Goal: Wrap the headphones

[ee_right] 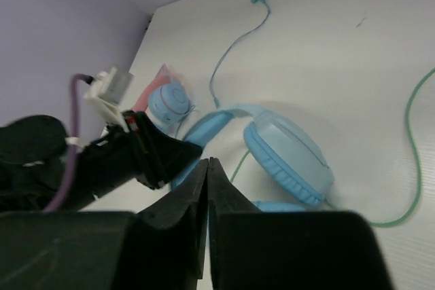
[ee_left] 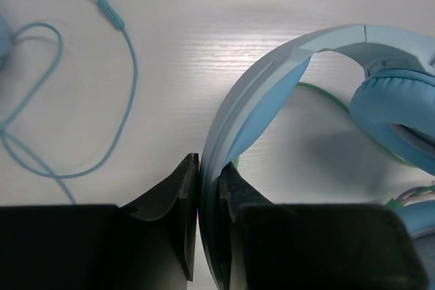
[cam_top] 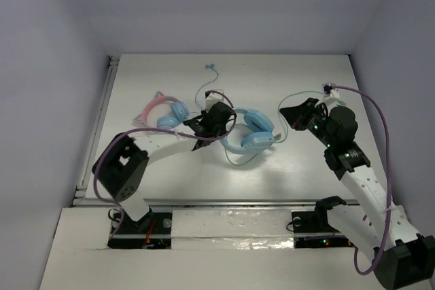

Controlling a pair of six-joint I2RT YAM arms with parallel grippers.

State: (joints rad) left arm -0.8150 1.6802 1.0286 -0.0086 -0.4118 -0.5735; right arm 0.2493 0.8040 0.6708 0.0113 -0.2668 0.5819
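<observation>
Left fingers [ee_left: 178,202] tight on headband [ee_left: 234,110] of one headphones [cam_top: 253,132]

A lab booth: white table [cam_top: 170,79], plain lavender walls [cam_top: 231,5].

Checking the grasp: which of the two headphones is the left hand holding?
The light-blue over-ear headphones: the left hand clamps their headband. The pink cat-ear headphones lie free.

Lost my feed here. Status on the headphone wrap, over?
Left tool shut on headphones headband. Right tool shut, nothing visible in it. Green cable loose, not wrapped. Pink cat-ear set close beside left arm.
</observation>
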